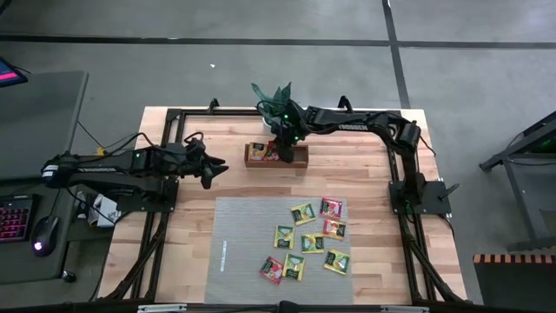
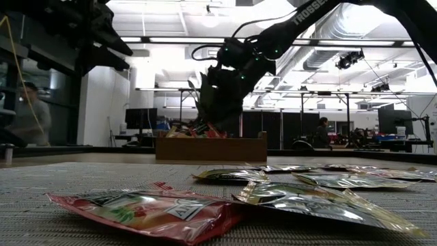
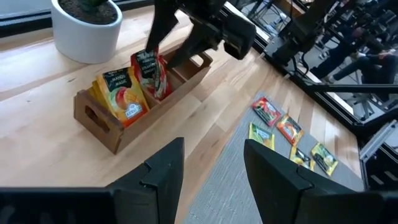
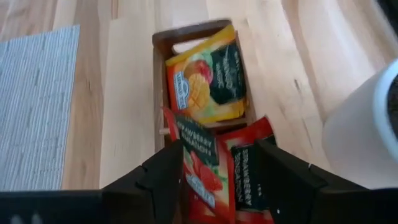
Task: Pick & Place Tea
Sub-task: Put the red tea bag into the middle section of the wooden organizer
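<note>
A brown wooden tray [image 1: 300, 156] stands at the far middle of the table. Yellow tea sachets [image 3: 121, 96] stand upright in one end compartment, and red ones [image 4: 205, 174] stand in the middle one. My right gripper [image 4: 221, 152] is open over the middle compartment, slanting down, with the red sachets showing between its fingers. Several more tea sachets [image 1: 313, 239], red, yellow and green, lie flat on the grey ribbed mat [image 1: 243, 243]. My left gripper [image 3: 214, 146] waits open at the table's left, clear of the tray, with nothing between its fingers. My right gripper comes at the red sachets slanting down from the far right. The top edge of one red sachet [image 3: 147, 61] lies right at one fingertip [image 3: 153, 42]. I cannot tell whether they touch. The sachet stands upright in the tray.
A white pot [image 3: 87, 31] with a green plant [image 1: 274, 96] stands just behind the tray, close to my right arm. A keyboard and a mouse [image 1: 43, 233] lie on a side table to the left. A person [image 2: 27, 116] sits far off in the room.
</note>
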Controlling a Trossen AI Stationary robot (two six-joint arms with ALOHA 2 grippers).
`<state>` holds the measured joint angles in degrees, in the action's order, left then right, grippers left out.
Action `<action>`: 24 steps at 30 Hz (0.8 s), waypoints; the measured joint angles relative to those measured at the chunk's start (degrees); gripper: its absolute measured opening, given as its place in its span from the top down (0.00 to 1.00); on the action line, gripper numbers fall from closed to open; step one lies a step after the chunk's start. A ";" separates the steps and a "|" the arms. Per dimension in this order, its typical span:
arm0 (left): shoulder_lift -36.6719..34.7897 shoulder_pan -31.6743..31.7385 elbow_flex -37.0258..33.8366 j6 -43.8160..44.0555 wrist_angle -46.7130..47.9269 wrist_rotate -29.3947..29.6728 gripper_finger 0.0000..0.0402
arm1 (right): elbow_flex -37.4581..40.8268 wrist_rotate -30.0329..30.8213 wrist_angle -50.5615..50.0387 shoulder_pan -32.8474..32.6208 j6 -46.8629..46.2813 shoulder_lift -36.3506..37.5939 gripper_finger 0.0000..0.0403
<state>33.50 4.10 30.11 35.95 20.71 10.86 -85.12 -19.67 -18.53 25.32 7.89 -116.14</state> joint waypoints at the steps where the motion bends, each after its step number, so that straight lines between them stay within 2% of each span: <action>1: 0.00 0.00 0.00 -0.08 0.00 -0.04 0.59 | 0.00 0.09 0.27 0.02 -0.27 0.00 0.55; 21: 0.00 0.00 0.00 -0.05 0.00 -0.91 0.59 | 0.00 -0.41 0.36 -0.35 -2.08 0.09 0.98; 24: 0.01 0.00 0.00 -0.05 0.00 -0.91 0.59 | 0.00 -0.43 0.36 -0.36 -3.01 0.09 0.99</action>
<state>33.50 4.10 30.11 35.90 20.71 9.96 -85.12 -20.10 -18.17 24.96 4.88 -116.05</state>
